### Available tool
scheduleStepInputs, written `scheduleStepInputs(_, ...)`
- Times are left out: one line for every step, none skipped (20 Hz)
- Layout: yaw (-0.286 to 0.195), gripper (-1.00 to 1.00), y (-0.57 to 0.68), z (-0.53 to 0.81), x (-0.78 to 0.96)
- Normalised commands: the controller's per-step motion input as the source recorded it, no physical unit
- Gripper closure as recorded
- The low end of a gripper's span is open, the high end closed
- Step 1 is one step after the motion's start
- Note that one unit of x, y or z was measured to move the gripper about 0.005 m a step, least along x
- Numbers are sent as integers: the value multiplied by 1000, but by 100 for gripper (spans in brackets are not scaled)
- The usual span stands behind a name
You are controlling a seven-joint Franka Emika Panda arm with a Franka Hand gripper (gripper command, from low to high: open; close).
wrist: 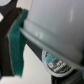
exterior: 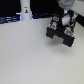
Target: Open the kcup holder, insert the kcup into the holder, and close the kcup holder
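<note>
The kcup holder isn't in view. My gripper is the black boxy unit over the white table at the exterior view's upper right, at the end of the arm coming down from the top edge. In the wrist view the kcup fills most of the picture: a whitish pod body beside a dark finger with a teal pad. It sits tilted and very close to the camera, and the gripper looks shut on it.
A tall white bottle-like thing stands at the back on the exterior view's left, in front of a dark strip. The white tabletop stretches forward. A small round printed label shows below the pod.
</note>
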Motion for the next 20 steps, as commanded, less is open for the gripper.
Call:
scheduleStepInputs(104, 100, 313, 93, -137)
scheduleStepInputs(103, 100, 318, 110, -126)
scheduleStepInputs(105, 100, 397, 197, -165)
scheduleStepInputs(103, 100, 255, 121, -156)
scheduleStepInputs(74, 100, 132, 55, -104)
scheduleStepInputs(55, 100, 130, 31, -113)
scheduleStepInputs(58, 100, 153, 25, -110)
scheduleStepInputs(0, 100, -23, 0, 0)
scheduleStepInputs(0, 100, -126, 0, 0)
scheduleStepInputs(0, 100, -263, -31, -14)
scheduleStepInputs(0, 100, -317, -17, -66)
scheduleStepInputs(0, 100, -334, 0, -31)
scheduleStepInputs(0, 100, -357, -3, 0)
scheduleStepInputs(0, 100, -366, 0, 0)
scheduleStepInputs(0, 100, -383, 0, 0)
scheduleStepInputs(0, 100, -366, 0, 0)
scheduleStepInputs(0, 100, -340, 0, 0)
scheduleStepInputs(0, 100, -320, 0, 0)
scheduleStepInputs(0, 100, -271, 0, 0)
scheduleStepInputs(0, 100, -211, 0, 0)
